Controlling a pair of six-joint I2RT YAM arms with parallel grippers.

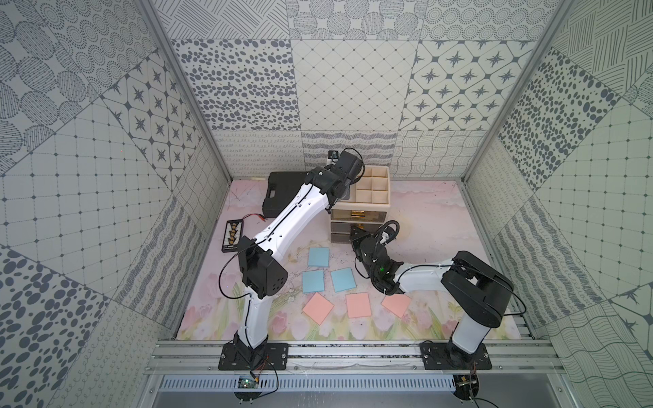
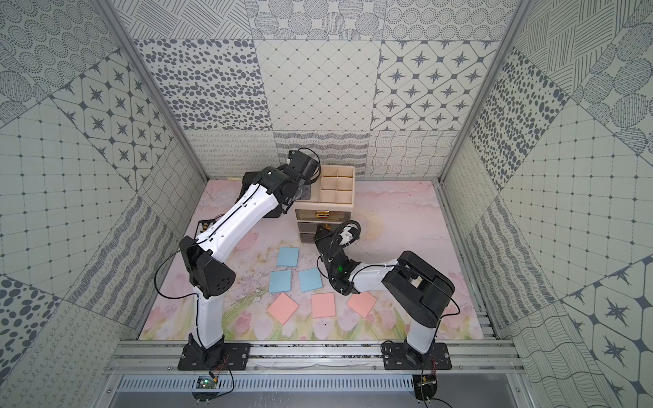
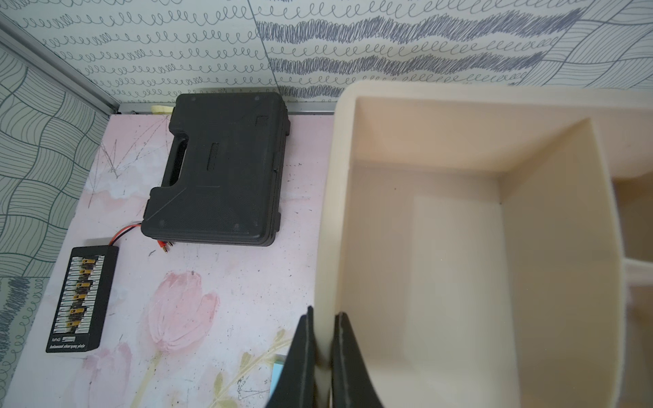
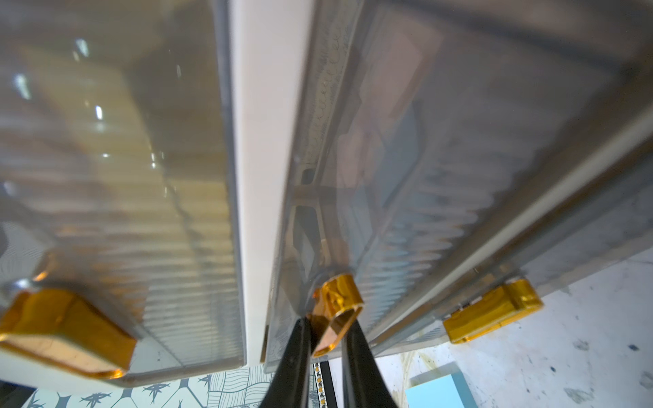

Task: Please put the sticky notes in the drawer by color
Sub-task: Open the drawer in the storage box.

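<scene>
The left gripper point(image 3: 323, 353) is pinched tight on a side wall of the divided tray topping the cream plastic cabinet point(image 3: 328, 229). The compartment beside its fingers shows only a bare cream floor. The right gripper point(image 4: 328, 339) clamps the gold handle point(image 4: 337, 300) of the middle smoky translucent drawer point(image 4: 441, 194), whose contents are too blurred to tell. Behind that gripper, towards its arm's base, three light blue square paper sticky notes point(image 1: 318, 256) lie flat on the floral mat point(image 1: 424, 325), with three salmon-pink sticky notes point(image 1: 358, 305) beyond them.

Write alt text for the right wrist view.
Seen very close, the right gripper pinches the middle gold handle of three on a cream drawer cabinet with smoky translucent drawer fronts. A light blue sticky note lies on the table nearby.
</scene>
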